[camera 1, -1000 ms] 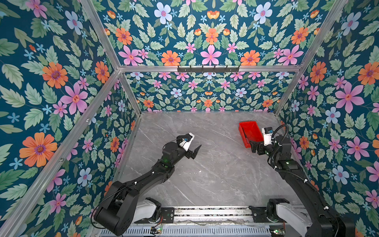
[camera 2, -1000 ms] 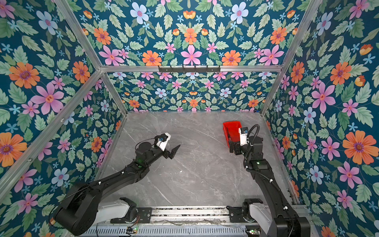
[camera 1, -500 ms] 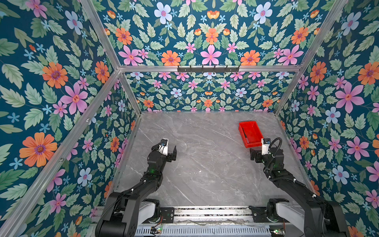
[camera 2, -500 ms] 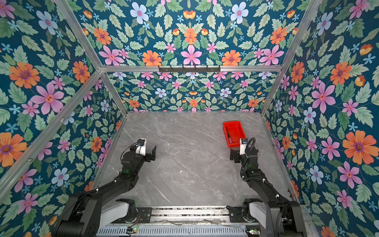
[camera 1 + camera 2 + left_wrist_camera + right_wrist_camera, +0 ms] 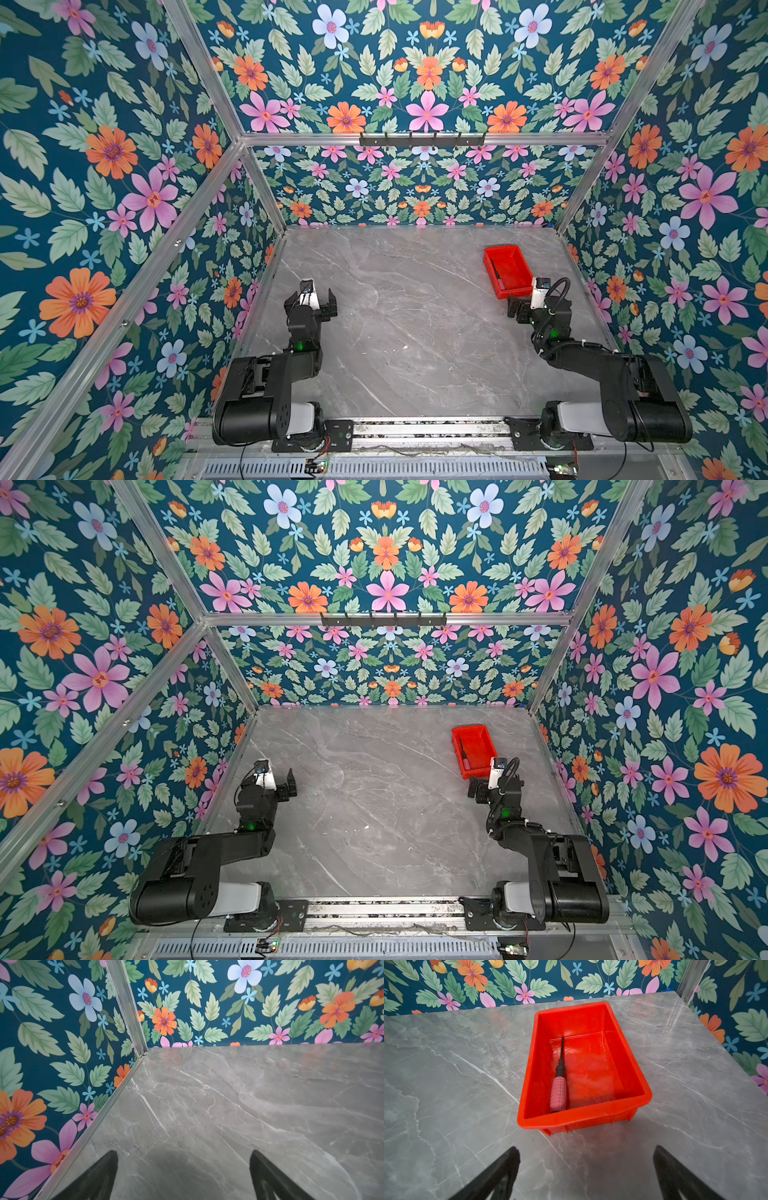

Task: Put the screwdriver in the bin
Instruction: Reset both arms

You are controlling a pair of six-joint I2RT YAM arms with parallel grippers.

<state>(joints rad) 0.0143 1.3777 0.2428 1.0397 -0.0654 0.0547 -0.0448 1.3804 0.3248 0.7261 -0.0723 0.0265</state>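
We see the screwdriver (image 5: 559,1076) lying flat on the floor of the bin (image 5: 583,1120). It runs lengthwise close along the long wall on the robot's left side. Pink ribbed handle points at the bin's near short wall, the end nearer the robot, and the thin black shaft points at the far end. The butt of the handle drops out of sight behind the near rim, so we cannot tell if it touches that wall.

In both top views the screwdriver (image 5: 496,272) (image 5: 463,752) shows only as a thin dark line with a pinkish end inside the bin (image 5: 505,248) (image 5: 468,728). The bin sits upright on the grey marble table (image 5: 415,332), on the right half, toward the back and near the floral right wall (image 5: 665,249).

Right gripper (image 5: 586,1148): jaws spread wide, nothing between them, only bare marble. It sits just short of the bin's near wall, and the wrist view shows a strip of table between the fingertips and the bin, so no contact. In a top view the right gripper (image 5: 524,307) is low over the table.

Left gripper (image 5: 184,1151): jaws also wide apart and empty, over bare marble beside the left wall rail (image 5: 87,1136). In a top view the left gripper (image 5: 311,293) is well apart from the bin, across the table.

Both arms are folded back near the front rail (image 5: 415,428)
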